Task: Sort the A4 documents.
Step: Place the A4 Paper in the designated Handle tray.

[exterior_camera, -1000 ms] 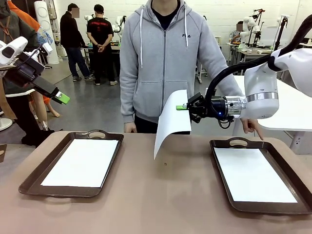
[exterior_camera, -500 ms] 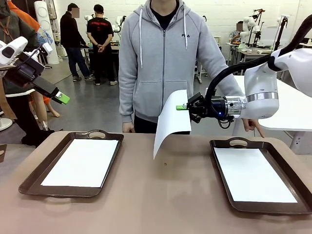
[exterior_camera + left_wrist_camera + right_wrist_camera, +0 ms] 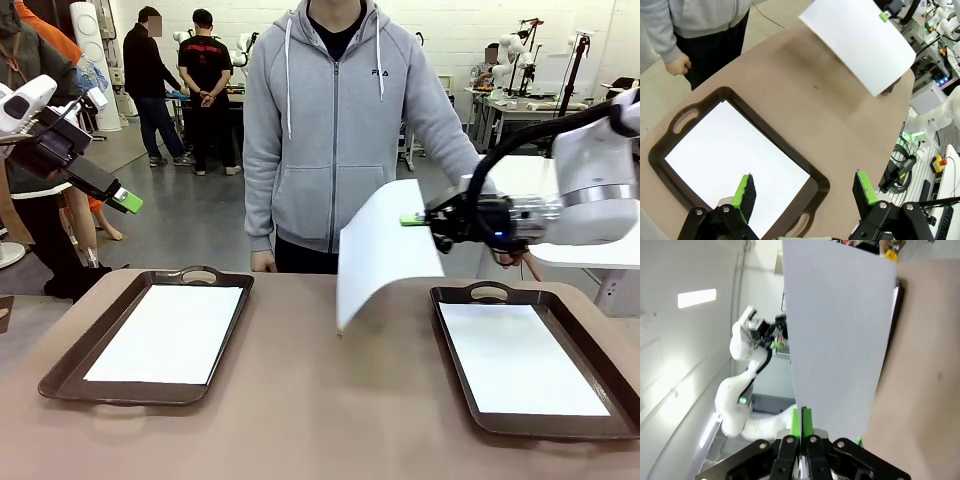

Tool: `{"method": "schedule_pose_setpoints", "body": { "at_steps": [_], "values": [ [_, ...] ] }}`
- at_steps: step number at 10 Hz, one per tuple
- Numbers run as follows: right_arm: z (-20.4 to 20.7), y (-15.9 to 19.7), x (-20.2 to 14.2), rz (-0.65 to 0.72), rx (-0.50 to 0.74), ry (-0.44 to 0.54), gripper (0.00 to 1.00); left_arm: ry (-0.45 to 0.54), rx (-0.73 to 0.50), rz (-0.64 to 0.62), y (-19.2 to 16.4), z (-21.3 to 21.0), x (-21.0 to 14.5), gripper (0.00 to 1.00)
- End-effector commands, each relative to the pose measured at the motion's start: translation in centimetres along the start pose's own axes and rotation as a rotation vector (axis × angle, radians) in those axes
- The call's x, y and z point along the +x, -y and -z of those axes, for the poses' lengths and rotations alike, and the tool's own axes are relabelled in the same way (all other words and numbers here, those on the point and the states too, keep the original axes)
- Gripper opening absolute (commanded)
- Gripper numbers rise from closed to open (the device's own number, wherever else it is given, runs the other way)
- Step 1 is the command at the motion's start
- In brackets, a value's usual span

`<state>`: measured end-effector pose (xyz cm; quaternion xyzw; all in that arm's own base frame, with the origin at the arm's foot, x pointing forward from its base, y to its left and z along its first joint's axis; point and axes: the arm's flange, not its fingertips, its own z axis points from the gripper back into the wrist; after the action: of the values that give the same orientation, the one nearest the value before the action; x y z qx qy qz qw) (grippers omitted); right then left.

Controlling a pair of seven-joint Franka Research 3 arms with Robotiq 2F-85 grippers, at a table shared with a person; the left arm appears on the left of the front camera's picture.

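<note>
My right gripper point(image 3: 413, 219) is shut on the top edge of a white A4 document point(image 3: 385, 250), which hangs curved in the air above the table's middle, left of the right tray. The same held sheet point(image 3: 837, 335) rises from the closed fingertips in the right wrist view, and it appears far off as a white sheet point(image 3: 860, 42) in the left wrist view. Another A4 document point(image 3: 168, 332) lies in the left tray point(image 3: 70, 365), and one more sheet point(image 3: 520, 357) lies in the right tray point(image 3: 455, 375). My left gripper point(image 3: 128, 202) hangs open high at the left, above the left tray's sheet point(image 3: 735, 162).
A person in a grey hoodie point(image 3: 335, 120) stands at the far side of the brown table point(image 3: 330, 410), one hand point(image 3: 264, 262) at the table edge. The person's other hand point(image 3: 520, 260) is behind my right arm. People and other tables are farther back.
My right arm has pulled to the right, carrying the held sheet toward the right tray. The left arm has stayed still.
</note>
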<state>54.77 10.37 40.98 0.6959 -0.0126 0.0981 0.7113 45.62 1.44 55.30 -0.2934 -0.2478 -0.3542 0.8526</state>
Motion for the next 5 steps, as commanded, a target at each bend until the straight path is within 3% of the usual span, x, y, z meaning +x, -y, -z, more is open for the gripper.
{"method": "schedule_pose_setpoints", "body": {
  "at_steps": [1,3,5],
  "values": [
    [-3.9,-1.0,-1.9,-0.058,-0.032,-0.063,0.01,0.001,0.001,0.01,0.1,-0.1,0.0,1.0],
    [-7.3,-0.8,-2.9,-0.061,-0.069,-0.13,0.01,0.001,0.001,0.01,0.1,-0.1,0.0,1.0],
    [-9.1,0.9,-3.3,-0.091,-0.009,-0.205,0.01,0.001,0.001,0.01,0.1,-0.1,0.0,1.0]
  ]
}}
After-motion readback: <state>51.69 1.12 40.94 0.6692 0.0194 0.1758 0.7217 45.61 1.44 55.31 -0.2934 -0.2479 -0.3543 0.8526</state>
